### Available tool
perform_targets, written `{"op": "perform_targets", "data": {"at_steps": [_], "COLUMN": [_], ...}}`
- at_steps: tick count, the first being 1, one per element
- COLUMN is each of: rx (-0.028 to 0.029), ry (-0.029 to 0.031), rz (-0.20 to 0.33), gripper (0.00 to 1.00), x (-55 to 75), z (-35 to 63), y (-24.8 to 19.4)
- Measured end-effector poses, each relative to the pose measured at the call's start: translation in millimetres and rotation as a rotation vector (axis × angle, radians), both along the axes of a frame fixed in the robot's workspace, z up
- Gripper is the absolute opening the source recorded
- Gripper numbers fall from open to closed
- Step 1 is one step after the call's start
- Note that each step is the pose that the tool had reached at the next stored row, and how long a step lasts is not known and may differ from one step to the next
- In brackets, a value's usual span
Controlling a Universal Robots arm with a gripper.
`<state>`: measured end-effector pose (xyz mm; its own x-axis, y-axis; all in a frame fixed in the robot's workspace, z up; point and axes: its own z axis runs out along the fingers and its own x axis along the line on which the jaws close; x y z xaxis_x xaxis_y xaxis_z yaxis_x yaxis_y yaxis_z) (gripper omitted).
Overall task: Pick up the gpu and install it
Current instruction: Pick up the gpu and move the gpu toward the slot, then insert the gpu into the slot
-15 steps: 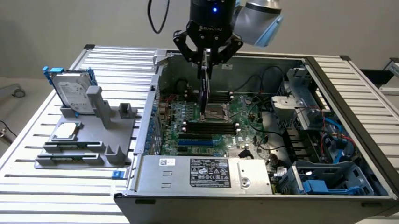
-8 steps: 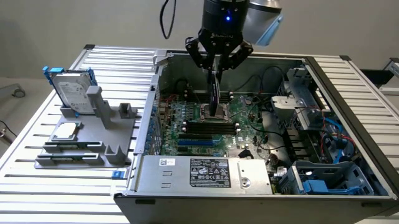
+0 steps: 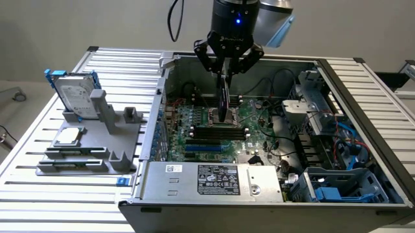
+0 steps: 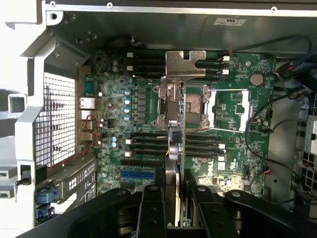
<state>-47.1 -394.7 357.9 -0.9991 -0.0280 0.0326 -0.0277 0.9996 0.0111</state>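
Gpu point(image 3: 224, 99) hangs edge-down, directly below gripper point(image 3: 228, 72), clamped at upper edge. Jaws partly closed on card. Under card: motherboard point(image 3: 194, 119) inside open computer case point(image 3: 259, 209), card not seated. Hard drive point(image 3: 75, 97) well apart, outside case.

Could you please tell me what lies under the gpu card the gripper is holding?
Under the thin dark gpu, clamped edge-on in the black gripper, lies the green motherboard: silver CPU socket and black memory slots. The strip directly beneath is hidden.
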Motion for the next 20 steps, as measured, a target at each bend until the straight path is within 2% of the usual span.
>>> {"op": "perform_targets", "data": {"at_steps": [16, 20], "rx": [0.0001, 0.0001], "ry": [0.0000, -0.0001], "rz": [0.001, 0.059], "gripper": [0.26, 0.26], "x": [0.0, 0.0], "z": [0.0, 0.0], "y": [0.0, 0.0]}}
